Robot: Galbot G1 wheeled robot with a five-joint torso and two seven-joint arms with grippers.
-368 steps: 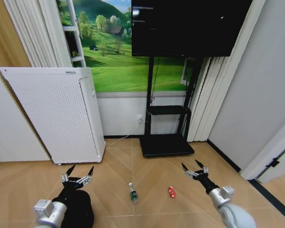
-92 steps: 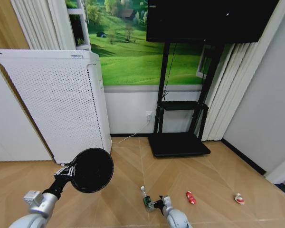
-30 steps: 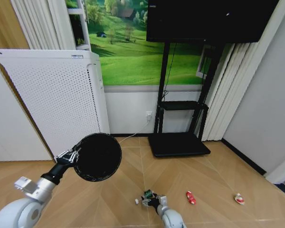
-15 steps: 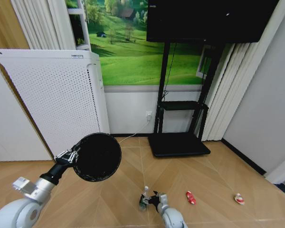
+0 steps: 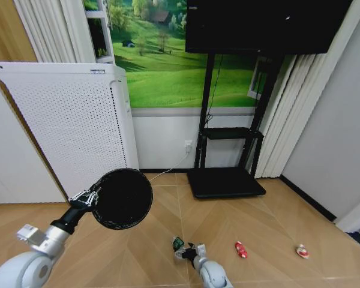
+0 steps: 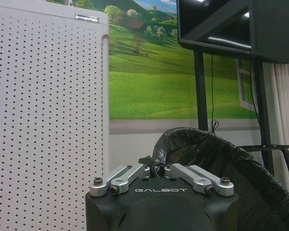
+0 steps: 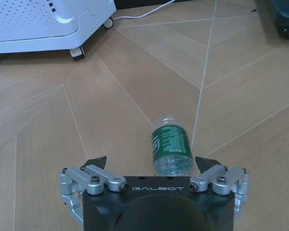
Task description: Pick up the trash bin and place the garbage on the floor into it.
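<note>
Low over the floor, the right gripper (image 7: 153, 166) is spread wide around the lying bottle (image 7: 170, 146). Left gripper (image 6: 158, 174) pinches the trash bin (image 5: 122, 198) rim, holding it aloft. Risk: round bottle could roll away when the jaws shut.

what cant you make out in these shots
- Trash bin, head view: its mouth faces the camera, so its base is hidden; its inside is too dark to read.
- Bottle, right wrist view: its near end is behind the right gripper.
- Red piece and red-and-white piece, head view: too small to identify.
</note>
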